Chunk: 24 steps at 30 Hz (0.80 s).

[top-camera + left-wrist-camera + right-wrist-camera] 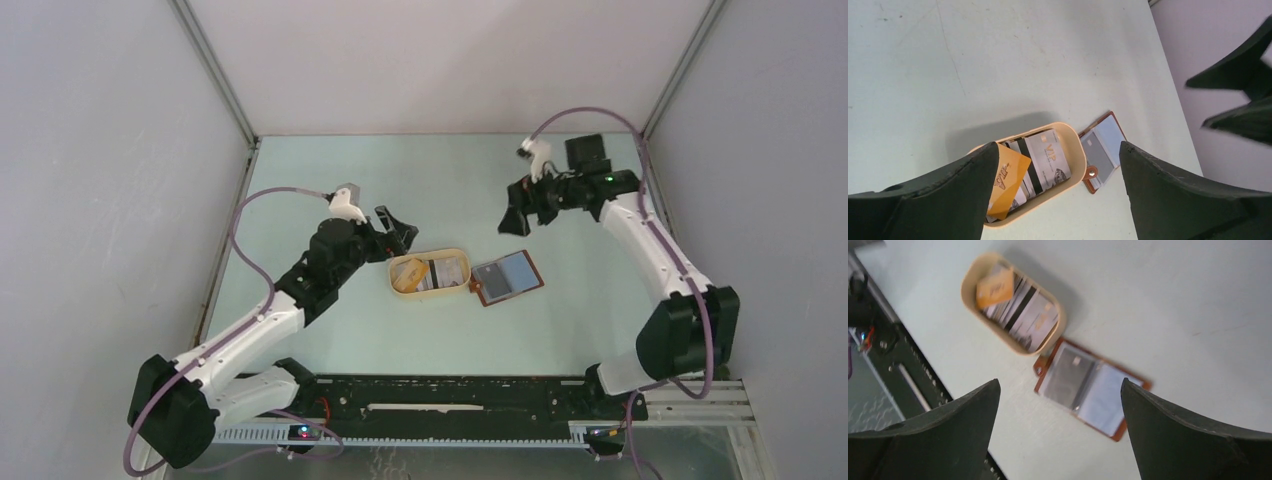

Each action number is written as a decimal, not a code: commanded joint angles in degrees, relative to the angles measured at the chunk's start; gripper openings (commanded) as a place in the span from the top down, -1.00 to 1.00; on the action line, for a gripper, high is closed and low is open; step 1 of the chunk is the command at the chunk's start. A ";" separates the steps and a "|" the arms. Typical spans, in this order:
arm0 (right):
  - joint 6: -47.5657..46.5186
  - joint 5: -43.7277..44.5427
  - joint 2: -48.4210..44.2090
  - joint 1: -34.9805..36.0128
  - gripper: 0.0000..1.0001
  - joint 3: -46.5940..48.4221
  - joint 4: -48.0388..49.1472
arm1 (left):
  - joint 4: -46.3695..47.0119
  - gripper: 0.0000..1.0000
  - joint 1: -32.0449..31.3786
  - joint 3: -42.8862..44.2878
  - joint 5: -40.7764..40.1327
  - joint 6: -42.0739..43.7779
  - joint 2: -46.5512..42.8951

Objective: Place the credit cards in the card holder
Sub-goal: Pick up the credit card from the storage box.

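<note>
1. A pale green table (420,180) sits between plain grey walls; a black rail (450,395) runs along its near edge, and the two arm bases stand at the rail's ends.
2. Past the rail, around mid-table, an oval cream tray (1079,150) lies flat; the credit cards (1050,160) are stacked inside it, overlapping; a tan-orange card (1010,172) lies tilted at the left end, a card with a dark stripe (1025,165) next to it, and a whitish one marked VIP on top at the right.
3. Just right of the tray the card holder (505,277) lies open and flat, its greyish pockets facing up and its reddish-brown edge showing all round; its snap tab points at the tray; I cannot tell whether the two touch.
4. The left gripper (398,228) hangs just beyond the tray's far left end; its jaws are spread wide with nothing between them.
5. Farther back and to the right, the right gripper (520,215) hangs above the table beyond the card holder, well apart from it; its jaws are also spread wide and hold nothing.
</note>
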 commanded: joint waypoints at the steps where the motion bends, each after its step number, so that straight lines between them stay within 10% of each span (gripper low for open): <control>1: 1.42 -4.27 -1.04 -5.08 -0.99 5.89 3.93 | -1.70 -0.82 0.34 0.17 4.48 1.80 1.16; 5: 2.26 -18.26 8.45 -2.06 -0.58 11.83 -5.26 | -8.10 -0.70 0.23 0.46 2.32 2.10 2.45; 9: 12.89 -20.22 7.58 4.79 -0.55 1.90 9.06 | -8.23 -0.58 0.20 -3.47 1.13 0.07 1.57; 24: 36.98 -4.07 22.02 18.19 -0.12 1.81 21.67 | 0.42 0.00 0.55 -11.42 -0.64 -4.70 5.59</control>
